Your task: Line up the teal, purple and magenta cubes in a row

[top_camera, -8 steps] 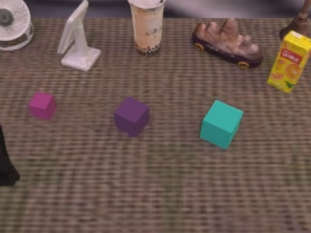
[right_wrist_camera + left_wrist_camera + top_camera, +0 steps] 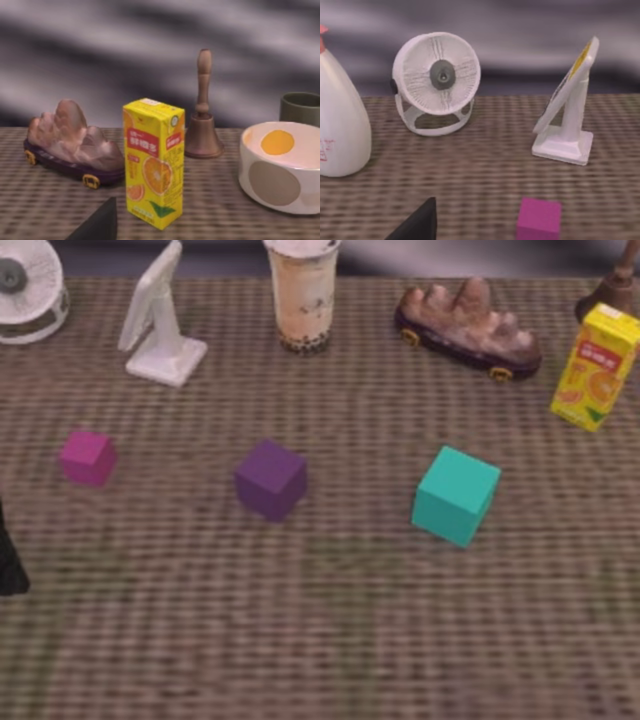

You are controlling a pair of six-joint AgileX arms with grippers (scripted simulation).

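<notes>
The table (image 2: pixel 330 640) is covered in a coarse brown woven mat. On it the three task cubes lie in a rough line from the top view's right to its left, well apart from one another, all plain and matte with sharp edges.

The teal cube (image 2: pixel 456 495), the largest, sits right of centre, turned so one corner points toward the near edge. The purple cube (image 2: pixel 270 480), mid-sized and dark, sits near the middle, also turned corner-forward. The magenta cube (image 2: pixel 87 458), the smallest and bright pink, sits at the left, a little farther back than the others and more nearly square to the table. Being cubes, none has a long axis.

Along the far edge stand a white fan (image 2: pixel 28 288), a white stand (image 2: pixel 157 320), a bubble tea cup (image 2: pixel 303 292), a rock-shaped toy on wheels (image 2: pixel 465 325), a yellow juice carton (image 2: pixel 595 366) and a wooden bell (image 2: pixel 202 125).

The left pincer (image 2: pixel 8 560) shows only as a dark tip at the left edge, near the magenta cube but apart from it; how wide it stands I cannot tell. The right pincer (image 2: pixel 97 225) shows only a dark tip in its wrist view; its width I cannot tell either.
</notes>
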